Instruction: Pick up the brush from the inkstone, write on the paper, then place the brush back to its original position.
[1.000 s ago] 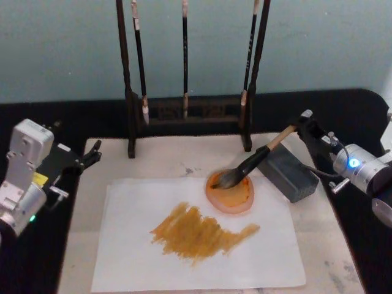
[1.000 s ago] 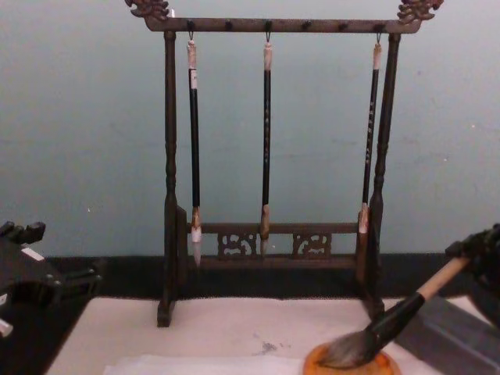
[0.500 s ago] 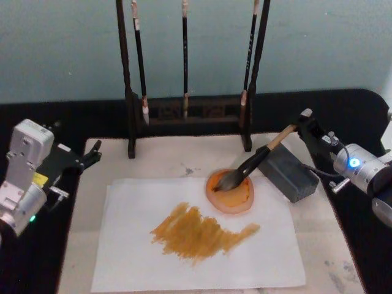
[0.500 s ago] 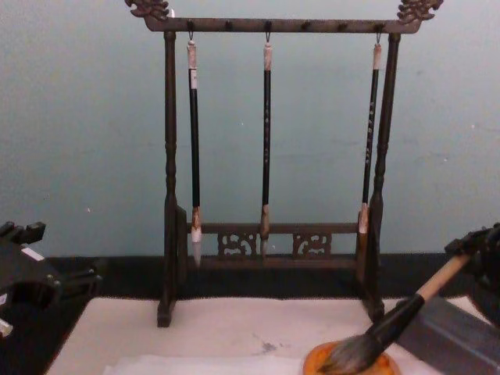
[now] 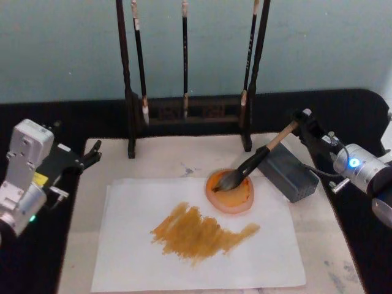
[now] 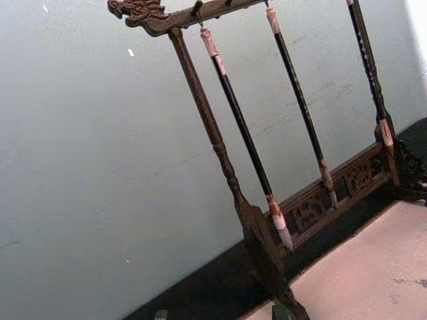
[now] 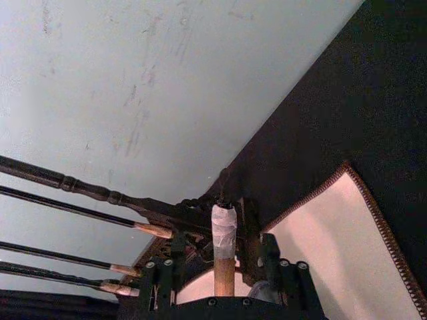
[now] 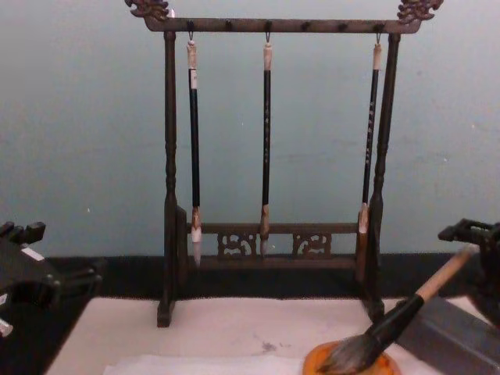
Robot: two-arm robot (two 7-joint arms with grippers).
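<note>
Your right gripper [image 5: 301, 122] sits at the top end of the brush [image 5: 251, 164]. In the right wrist view its jaws stand either side of the tan handle with a slim gap on each side, so note it as parted, not clamping. Brush: bristles down in the inkstone [image 5: 236, 201], handle slanting up over the grey block [image 5: 288, 174]. Inkstone overlaps the far edge of the paper [image 5: 135, 257], just beyond an orange-brown smear [image 5: 199, 233]. Left gripper [image 5: 92, 156] parked well left of the paper; it is fully open
</note>
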